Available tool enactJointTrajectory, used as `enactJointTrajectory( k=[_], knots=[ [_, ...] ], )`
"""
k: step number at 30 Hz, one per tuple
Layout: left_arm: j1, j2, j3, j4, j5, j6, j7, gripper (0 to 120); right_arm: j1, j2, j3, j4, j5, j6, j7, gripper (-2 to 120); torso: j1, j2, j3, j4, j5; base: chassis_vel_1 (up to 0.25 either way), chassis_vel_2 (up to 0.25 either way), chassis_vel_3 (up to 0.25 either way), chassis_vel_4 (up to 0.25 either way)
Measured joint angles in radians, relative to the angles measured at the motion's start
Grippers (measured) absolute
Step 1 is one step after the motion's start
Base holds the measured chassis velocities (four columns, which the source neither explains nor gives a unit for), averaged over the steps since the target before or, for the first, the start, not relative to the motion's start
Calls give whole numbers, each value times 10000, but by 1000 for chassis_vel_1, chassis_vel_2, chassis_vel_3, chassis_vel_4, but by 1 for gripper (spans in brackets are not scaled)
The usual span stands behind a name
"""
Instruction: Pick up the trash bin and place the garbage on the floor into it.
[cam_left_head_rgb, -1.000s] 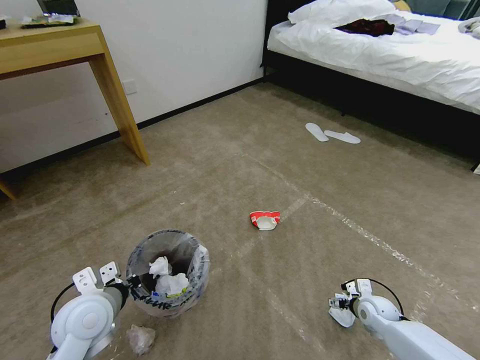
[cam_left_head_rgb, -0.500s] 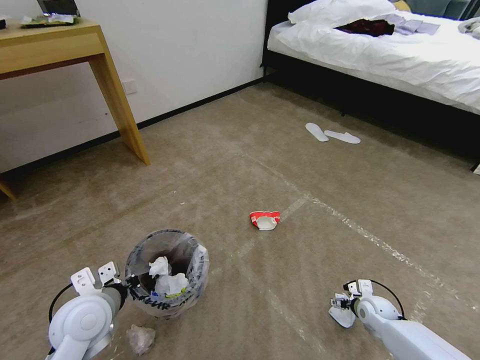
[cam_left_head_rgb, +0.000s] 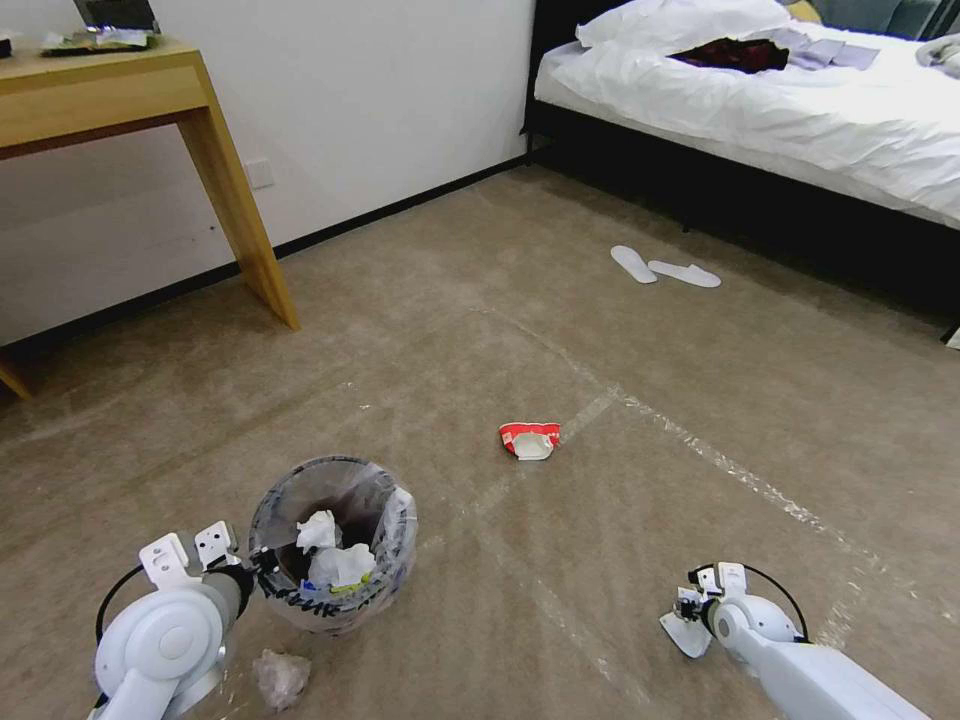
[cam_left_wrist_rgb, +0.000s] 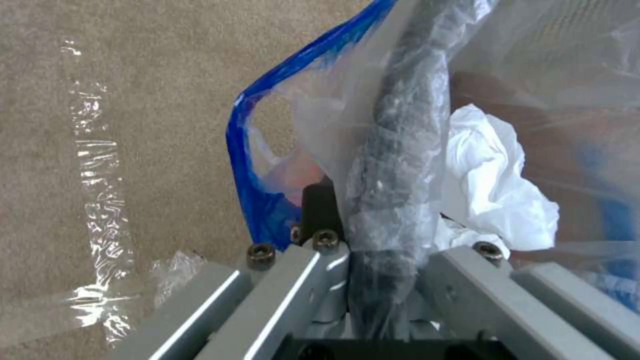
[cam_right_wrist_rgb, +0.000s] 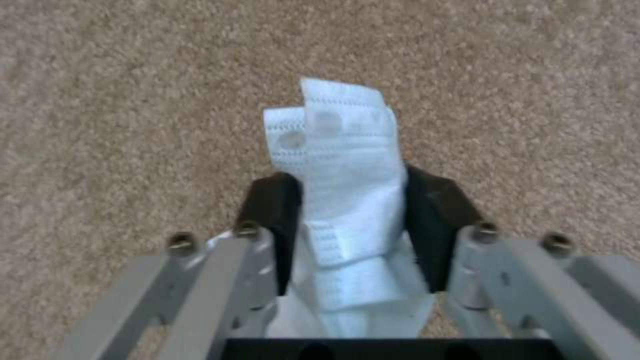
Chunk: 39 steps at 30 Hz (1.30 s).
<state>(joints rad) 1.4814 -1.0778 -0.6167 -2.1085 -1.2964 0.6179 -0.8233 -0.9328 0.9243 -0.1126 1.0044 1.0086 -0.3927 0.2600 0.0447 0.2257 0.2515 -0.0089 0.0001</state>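
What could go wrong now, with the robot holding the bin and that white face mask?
1. The left gripper pinches only the trash bin by its thin, bag-covered rim, so the bin might tip or slip free.
2. The right gripper holds the folded white face mask far from the bin; it might fall on the floor on the way.
3. A clear wrapper lies by the left arm and might be missed.

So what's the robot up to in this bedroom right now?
It is collecting litter. The left claw grips the rim of the small round trash bin lined with clear plastic, which already holds crumpled white tissues. The right claw pinches a white face mask above the beige carpet. A crushed red-white paper bowl remains ahead.
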Motion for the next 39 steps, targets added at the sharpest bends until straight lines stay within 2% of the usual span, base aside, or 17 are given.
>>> enactJointTrajectory(
  k=[4, 7, 11, 15, 19, 21, 22, 23, 24, 25, 26, 27, 28, 31, 35, 36, 39],
  knots=[
    [-17, 29, 5, 0, -22, -2, 0, 0, -36, 0, 54, 66, 11, 6, -1, 25, 0, 0, 0, 0, 1, 0, 0, 0, 0],
    [-35, 61, 8, -22, -52, -5, 0, 0, -101, 16, 164, 140, 34, 7, 0, 9, 0, 0, 0, 0, 1, 0, 0, 0, 0],
    [-36, 75, 8, -32, -63, -5, -1, 0, -140, 28, 228, 166, 38, 10, 7, 0, 0, 0, 0, 0, 1, 0, 0, 0, 0],
    [-37, 81, 9, -71, -80, -5, -6, 0, -203, 30, 460, 318, 93, 45, 5, 0, 0, 0, 0, 0, 1, 0, 0, 0, 0],
    [-34, 111, 16, -147, -125, -5, -13, 0, -339, -157, 1092, 1186, 338, 747, -296, 0, 0, 0, 0, 0, 1, 0, 0, 0, 0],
    [-42, 138, 16, -162, -163, -4, -22, 0, -388, -296, 1457, 1716, 132, 1639, -926, 0, 0, 0, 0, 0, 2, 0, 0, 0, 0],
    [-42, 138, 16, -162, -163, -4, -22, 0, -388, -296, 1457, 1716, 132, 1639, -926, 0, 0, 0, 0, 0, 2, 0, 0, 0, 0],
    [-52, 154, 16, -169, -180, -1, -29, 0, -395, -348, 1655, 1902, -91, 2227, -1374, 0, 0, 0, 0, 0, 2, 0, 0, 0, 0],
    [-82, 207, 18, -174, -222, 3, -43, 0, -301, -466, 2223, 2255, -823, 3925, -2622, 0, 0, 0, 0, 0, -1, 0, 0, 0, 0],
    [-82, 207, 18, -174, -222, 3, -43, 0, -301, -466, 2223, 2255, -823, 3925, -2622, 0, 0, 0, 0, 0, -1, 0, 0, 0, 0],
    [-110, 237, 43, -174, -261, 7, -47, 0, -115, -552, 2533, 2537, -1233, 5316, -3673, 0, 0, 1, 1, -1, -1, 0, 0, 0, 0],
    [-139, 249, 72, -174, -288, 9, -49, 0, 28, -627, 2772, 2825, -1421, 6072, -4278, 0, 0, 0, 1, 2, 3, 0, 0, 0, 0],
    [-139, 249, 72, -174, -288, 9, -49, 0, 28, -627, 2772, 2825, -1421, 6072, -4278, 0, 0, 0, 1, 2, 3, 0, 0, 0, 0],
    [-252, 246, 166, -179, -377, 20, -61, 0, 568, -910, 3346, 3806, -1793, 7618, -5502, 0, 0, 0, 1, 1, -1, 0, 0, 0, 0],
    [-334, 233, 209, -148, -431, 17, -26, 0, 955, -1156, 3683, 4692, -1727, 8087, -6053, 0, 1, 0, 1, -2, 3, 0, 0, 0, 0],
    [-378, 223, 223, -119, -480, 16, 18, 0, 1166, -1387, 3915, 5598, -1410, 8157, -6428, 0, 0, 0, 0, 0, -3, 0, 0, 0, 0],
    [-409, 234, 224, -95, -495, 12, 20, 0, 1319, -1636, 3944, 6572, -1083, 8163, -6712, 0, 0, 0, 0, 0, 1, 0, 0, 0, 0]
  ],
)
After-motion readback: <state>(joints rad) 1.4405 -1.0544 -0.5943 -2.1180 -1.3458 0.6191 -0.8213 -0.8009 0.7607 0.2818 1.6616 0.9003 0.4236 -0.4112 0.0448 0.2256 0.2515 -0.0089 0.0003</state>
